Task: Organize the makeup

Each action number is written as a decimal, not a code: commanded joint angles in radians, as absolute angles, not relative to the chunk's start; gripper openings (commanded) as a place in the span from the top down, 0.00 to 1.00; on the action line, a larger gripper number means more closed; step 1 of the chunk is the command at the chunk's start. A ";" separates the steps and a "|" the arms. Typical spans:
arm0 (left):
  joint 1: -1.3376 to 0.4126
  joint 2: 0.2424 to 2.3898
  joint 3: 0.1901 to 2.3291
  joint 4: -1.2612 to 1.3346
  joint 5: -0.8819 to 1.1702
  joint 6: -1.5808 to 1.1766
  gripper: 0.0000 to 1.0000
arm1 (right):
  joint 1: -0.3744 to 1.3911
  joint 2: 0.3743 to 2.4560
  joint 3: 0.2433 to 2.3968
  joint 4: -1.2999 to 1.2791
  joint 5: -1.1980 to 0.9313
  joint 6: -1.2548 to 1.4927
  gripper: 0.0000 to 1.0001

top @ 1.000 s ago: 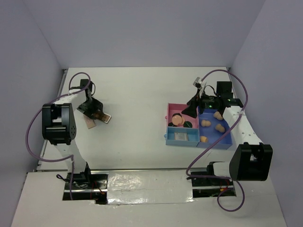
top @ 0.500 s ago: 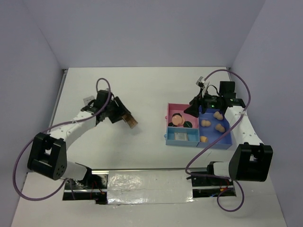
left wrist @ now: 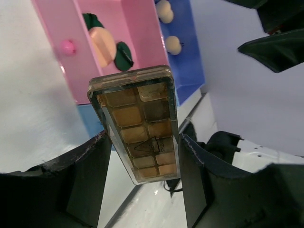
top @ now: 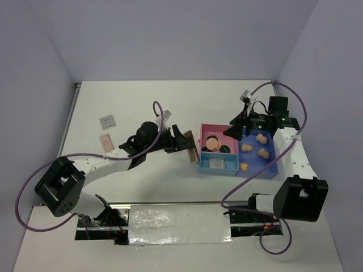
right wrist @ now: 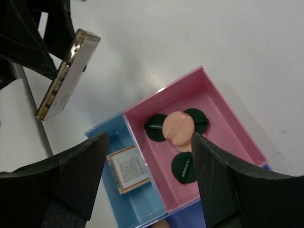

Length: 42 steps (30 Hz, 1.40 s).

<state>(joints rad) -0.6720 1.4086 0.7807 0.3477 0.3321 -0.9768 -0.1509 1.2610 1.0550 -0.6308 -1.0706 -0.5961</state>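
Lab booth: blank walls point(top: 170, 34), white table point(top: 164, 105)

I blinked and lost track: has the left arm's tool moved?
Yes. The left tool, gripping a palette, has swung rightward across the table, from its left side to just beside the pink-and-blue tray.

My left pincer point(left wrist: 142, 137) clamps a flat rectangular clear-cased palette of amber squares point(left wrist: 135, 126) by its long edges, tilted in the air just left of the pink-and-blue plastic compartment tray point(top: 218, 124). In the pink compartment a flat round peach pad point(right wrist: 178, 128) lies among three dark green round discs point(right wrist: 184, 166). A small pale palette point(right wrist: 124, 168) lies flat in the near-left blue compartment, and four peach egg-shaped sponges point(top: 264, 152) sit in the right one. Two more small flat palettes point(top: 107, 121) lie near the left edge of the desk point(top: 159, 102).
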 commanded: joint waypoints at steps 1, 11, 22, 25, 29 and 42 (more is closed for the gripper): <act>-0.719 1.402 0.715 0.618 0.244 -1.092 1.00 | -0.074 1.233 1.074 -0.718 -1.112 -0.631 0.23; -0.827 1.508 0.804 0.667 0.006 -1.186 1.00 | 0.197 1.080 0.927 -0.350 -0.807 -0.023 0.24; -0.841 1.546 0.853 0.637 -0.032 -1.198 1.00 | 0.314 1.066 0.865 -0.362 -0.572 0.029 0.32; -0.841 1.551 0.854 0.643 -0.031 -1.203 1.00 | 0.319 1.063 0.853 -0.356 -0.561 0.026 0.34; -0.841 1.555 0.861 0.652 -0.025 -1.203 1.00 | 0.334 1.094 0.854 -0.348 -0.555 0.028 0.41; -0.841 1.549 0.868 0.658 -0.022 -1.204 0.95 | 0.350 1.209 0.930 -0.362 -0.578 0.048 0.81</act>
<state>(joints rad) -0.8337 1.5555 0.8272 0.5720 -0.0414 -1.1877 0.3454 1.2148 0.8814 -0.3866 -0.5865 0.0460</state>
